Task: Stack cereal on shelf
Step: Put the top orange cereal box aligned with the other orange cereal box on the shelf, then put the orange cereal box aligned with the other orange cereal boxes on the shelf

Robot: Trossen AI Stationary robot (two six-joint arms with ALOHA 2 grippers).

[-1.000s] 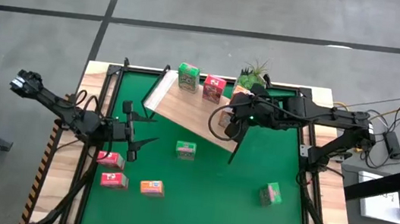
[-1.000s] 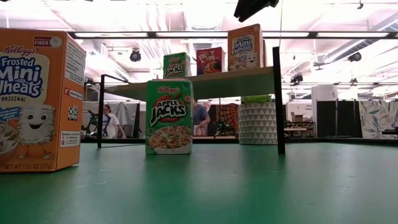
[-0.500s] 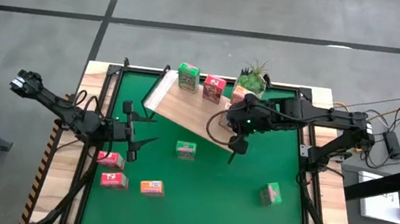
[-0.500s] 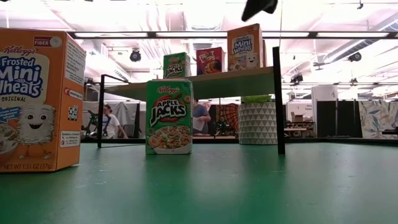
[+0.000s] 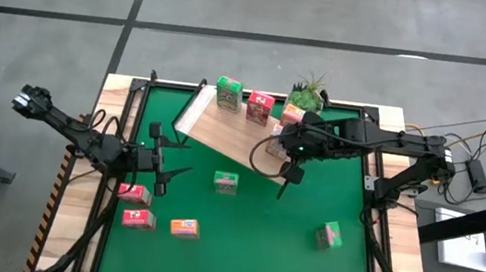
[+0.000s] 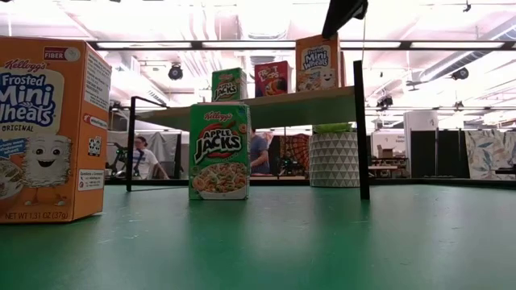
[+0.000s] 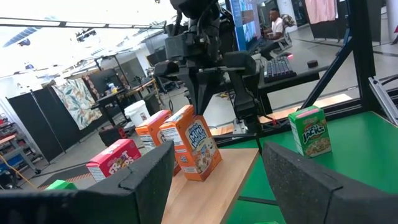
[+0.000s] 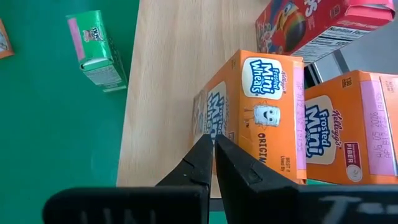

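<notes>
Now that the right gripper [image 8: 213, 146] has let go and pinched empty above it, the orange cereal box [image 8: 252, 112] stands on the shelf [image 8: 165, 74], leaving more to stack.

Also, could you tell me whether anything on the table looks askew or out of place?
Yes: the shelf sits skewed, its edges slanting against those of the green mat. The lone green cereal box on the mat's right side also lies turned at a slant. Nothing looks spilled or damaged.
</notes>
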